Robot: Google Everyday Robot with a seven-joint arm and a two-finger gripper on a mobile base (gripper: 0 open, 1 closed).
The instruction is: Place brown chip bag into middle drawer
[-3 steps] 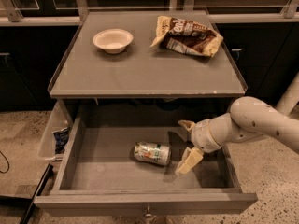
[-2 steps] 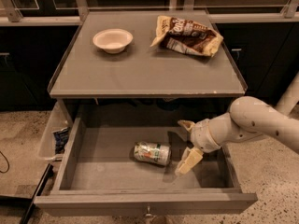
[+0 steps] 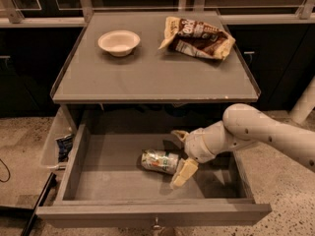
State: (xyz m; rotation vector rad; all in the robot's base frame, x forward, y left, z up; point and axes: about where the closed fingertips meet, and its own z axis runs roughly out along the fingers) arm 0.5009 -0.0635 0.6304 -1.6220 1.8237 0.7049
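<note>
1. Claw position: I read the claw (image 3: 180, 154) inside the open middle drawer (image 3: 147, 213), low over its floor toward the right half. The white arm (image 3: 258, 132) reaches in from the right.
2. Claw state: the two fingers (image 3: 183, 173) are spread wide apart, and I see nothing clamped between them. A green-and-white drink can (image 3: 158, 161) lies on its side on the drawer floor, its right end just beside the lower finger.
3. Other item: the brown chip bag (image 3: 198, 37) lies flat on the worktop (image 3: 147, 80), at the rear right corner, well apart from the claw.
4. Other item: a white bowl (image 3: 118, 42) stands upright on the worktop, rear left.
5. Drawer: pulled fully out, knob (image 3: 156, 225) facing the camera.
</note>
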